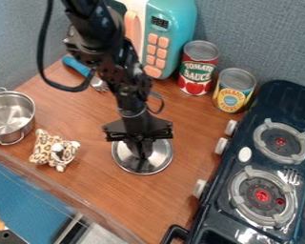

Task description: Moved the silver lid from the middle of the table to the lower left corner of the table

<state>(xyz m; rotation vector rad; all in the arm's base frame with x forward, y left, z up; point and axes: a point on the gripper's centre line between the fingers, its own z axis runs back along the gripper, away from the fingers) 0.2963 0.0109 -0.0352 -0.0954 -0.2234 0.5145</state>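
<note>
The tool [141, 153] is right over the silver lid [161, 161], and that lid is lying flat on the wooden bench [95, 116], around the middle! Over to the containers: a metal pot [14, 135] sits at the left edge of the view, upright, a loop handle on either side, its shiny inside showing. Up by the back wall, two upright cans side by side, one with a red and white label [198, 69], one with a yellow label [233, 93], and both show metal tops. Back to the tool, pointing down, its tip end at the lid's centre; whether it's spread, pressed together or pinching the lid, I can't tell from here. Near the pot there's a spotted plush toy [53, 150], and up behind the arm a blue-handled fork [77, 66] beside the teal toy microwave [173, 24]. Filling the right side, the dark stove [269, 102], two round burners on top, pale knobs along its bench side.
</note>
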